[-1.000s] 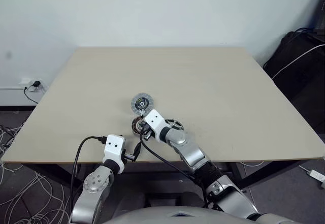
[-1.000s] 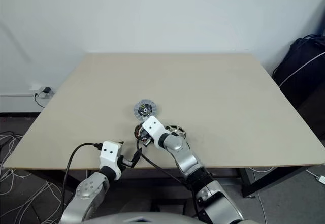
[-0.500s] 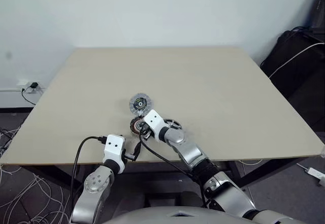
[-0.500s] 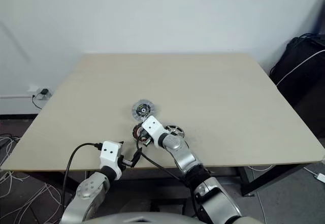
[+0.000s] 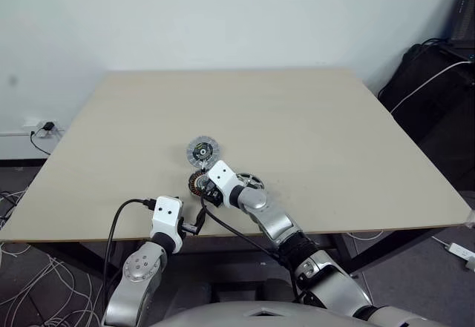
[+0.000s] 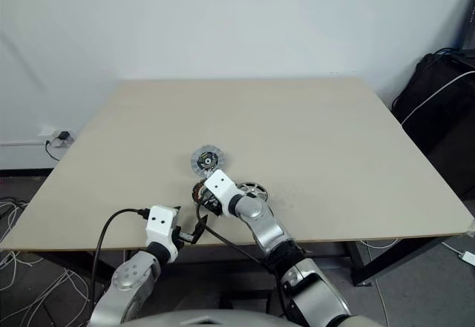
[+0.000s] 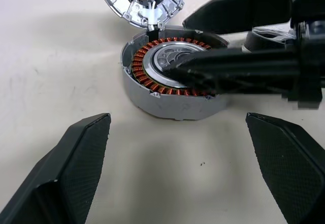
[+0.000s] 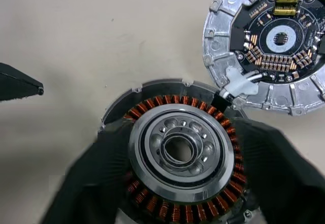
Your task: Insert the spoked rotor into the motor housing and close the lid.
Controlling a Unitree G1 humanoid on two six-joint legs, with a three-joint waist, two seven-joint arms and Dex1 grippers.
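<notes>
The motor housing (image 7: 152, 94), dark-rimmed with copper windings and a silver centre, sits near the table's front edge. My right gripper (image 7: 182, 46) is open and straddles it, with one black finger (image 7: 238, 66) lying across its top and the other finger (image 7: 233, 13) beyond it. The lid (image 8: 269, 46) lies open just behind, its circuit face up, joined to the housing by a short lead. The spoked rotor (image 5: 251, 181) rests on the table to the right, partly hidden by my right arm. My left gripper (image 7: 185, 153) is open and empty, just short of the housing.
The pale table (image 5: 297, 119) has its near edge close under both hands. A dark bag (image 5: 438, 82) stands off the table's right side, and cables (image 5: 30, 275) lie on the floor at the left.
The whole picture has shifted slightly to the left, so the camera moved. My right hand stays at the housing and the left arm, lid and rotor keep their places.
</notes>
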